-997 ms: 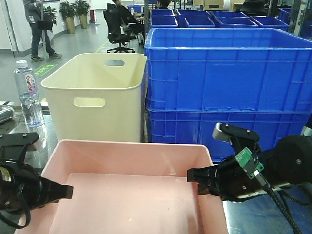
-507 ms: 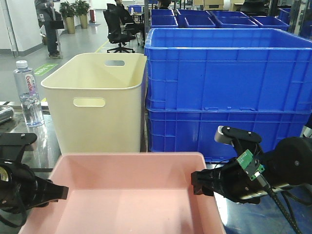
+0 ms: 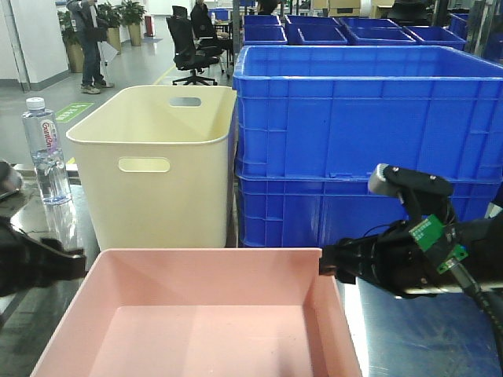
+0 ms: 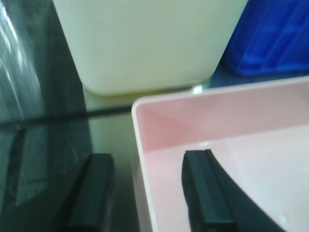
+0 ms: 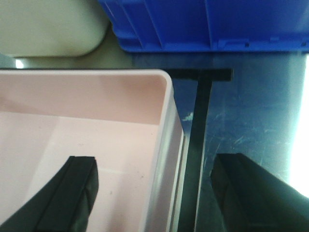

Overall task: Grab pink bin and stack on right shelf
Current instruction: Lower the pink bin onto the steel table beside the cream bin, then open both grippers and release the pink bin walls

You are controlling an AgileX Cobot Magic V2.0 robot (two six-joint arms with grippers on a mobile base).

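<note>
The pink bin (image 3: pixel 196 314) fills the front of the scene, with its far rim just before the cream tub. My left gripper (image 3: pixel 72 264) is at its far left corner. In the left wrist view the gripper (image 4: pixel 147 159) is open, with one finger outside and one inside the bin's left wall (image 4: pixel 145 145), gaps on both sides. My right gripper (image 3: pixel 326 263) is at the far right corner. In the right wrist view it (image 5: pixel 154 164) is open and straddles the right wall (image 5: pixel 166 125) without touching. The dark glossy shelf (image 5: pixel 241 111) lies right of the bin (image 3: pixel 416 330).
A tall cream tub (image 3: pixel 157 157) with slot handles stands behind the bin. Stacked blue crates (image 3: pixel 361 118) stand behind on the right. A water bottle (image 3: pixel 45 149) stands at the left on the dark surface (image 4: pixel 38 121). A person and office chairs are far back.
The bin's far rim has dropped lower in the front view and the bin looks slightly smaller. Both grippers have shifted up and outward towards its far corners.
</note>
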